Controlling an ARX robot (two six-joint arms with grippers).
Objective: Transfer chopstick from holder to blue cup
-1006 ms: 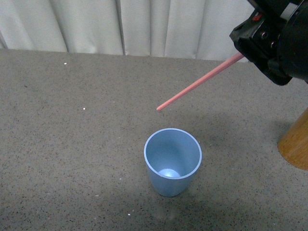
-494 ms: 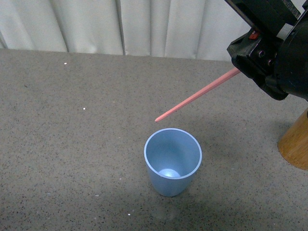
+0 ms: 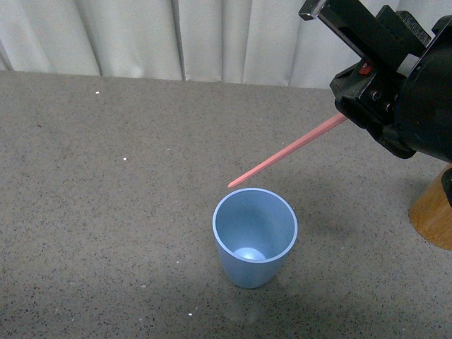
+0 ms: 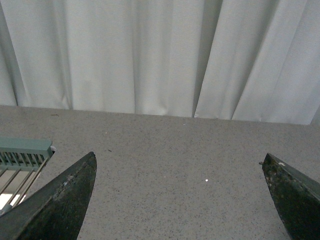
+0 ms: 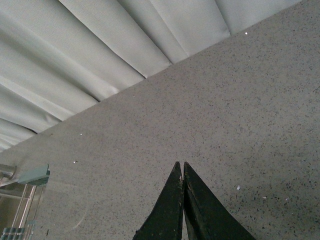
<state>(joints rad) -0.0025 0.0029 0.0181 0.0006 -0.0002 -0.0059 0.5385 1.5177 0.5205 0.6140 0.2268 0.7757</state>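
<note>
Grey speckled tabletop (image 3: 106,212), rough matte grain, white pleated curtain (image 3: 141,35) behind. Front view: right gripper (image 3: 346,113) black, blocky, high at far right, clamped on thick end of chopstick (image 3: 286,153). Salmon-pink, thin, tapered, slanting down and away from claw toward its left, tip hanging just above far rim of blue cup (image 3: 254,236), not inside. Cup light blue smooth plastic, upright, open mouth, pale thin rim, narrower base, below and left of claw, nothing inside seen. Holder (image 3: 432,215) below claw at frame edge, orange-tan smooth wood, rounded side, only partly seen, cut off by frame and by gripper body. Nothing between chopstick tip and cup mouth.

Left wrist view: left gripper (image 4: 182,200) spread wide, two dark wedge fingers (image 4: 60,200) with scuffed, speckled surface, nothing between. Ahead of claw bare grey surface, curtain folds beyond. Pale green slatted rack (image 4: 22,155) beside one finger, partly cut by frame. No task thing seen.

Right wrist view: fingers (image 5: 170,210) of right claw dark, pointed, pressed together to a thin seam; chopstick not visible from here. Beyond tips grainy grey table, curtain pleats diagonal. Green rack corner (image 5: 32,176) with metal bars off to one side, well apart from tips.
</note>
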